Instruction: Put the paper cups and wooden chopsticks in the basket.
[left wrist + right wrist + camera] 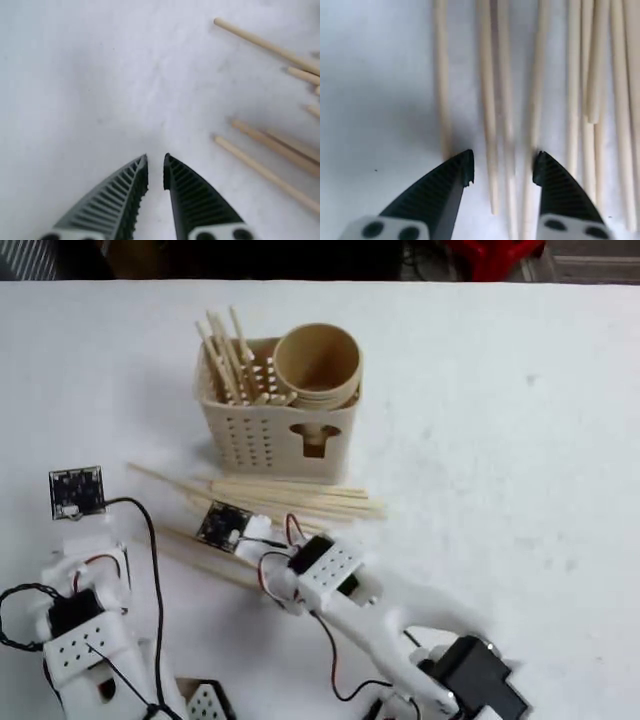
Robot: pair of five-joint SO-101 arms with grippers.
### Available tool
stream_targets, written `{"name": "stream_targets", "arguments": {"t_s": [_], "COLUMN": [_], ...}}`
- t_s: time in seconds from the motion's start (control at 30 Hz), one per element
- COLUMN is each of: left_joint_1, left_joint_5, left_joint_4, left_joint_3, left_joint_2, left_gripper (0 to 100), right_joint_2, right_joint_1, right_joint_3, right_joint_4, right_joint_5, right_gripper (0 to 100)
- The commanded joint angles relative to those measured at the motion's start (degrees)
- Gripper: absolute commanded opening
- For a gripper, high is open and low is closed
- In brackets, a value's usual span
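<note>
Right fingers (450,185) of my outstretched arm point down, spread astride pale wooden chopsticks (490,100); left fingers (125,200) barely parted above white worktop (75,75).

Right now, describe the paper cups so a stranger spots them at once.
On the white table stands a beige perforated basket. The paper cups sit stacked inside it, round and open-mouthed, unlike the thin chopsticks standing beside them.

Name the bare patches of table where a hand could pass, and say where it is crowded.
Free: the wide table stretch right of the basket, and the strip left of it, ahead of the left tool. Crowded: in front of the basket, where loose chopsticks lie under the open right tool.
</note>
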Motion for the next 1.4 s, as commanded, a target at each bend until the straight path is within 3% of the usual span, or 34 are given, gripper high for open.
{"name": "stream_targets", "arguments": {"t_s": [0.0,0.3,0.93,1.17,1.37], "left_joint_1": [0.75,0.75,0.75,0.75,0.75], "left_joint_5": [-0.44,-0.44,-0.44,-0.44,-0.44], "left_joint_4": [-1.58,-1.58,-1.58,-1.58,-1.58], "left_joint_3": [-0.26,-0.26,-0.26,-0.26,-0.26], "left_joint_2": [-0.84,-0.84,-0.84,-0.84,-0.84], "left_gripper": [8,8,8,8,8], "right_joint_2": [0.66,1.8,-7.6,-8.48,-14.37], "right_joint_1": [-0.04,4.53,17.36,12.79,2.24], "right_joint_3": [-1.93,-2.02,-3.78,-4.22,-4.31], "right_joint_4": [-0.57,-1.89,5.85,14.2,14.29], "right_joint_5": [0.62,0.18,-2.99,-0.97,-1.05], "right_gripper": [17.8,1.6,1.9,18.3,12.1]}}
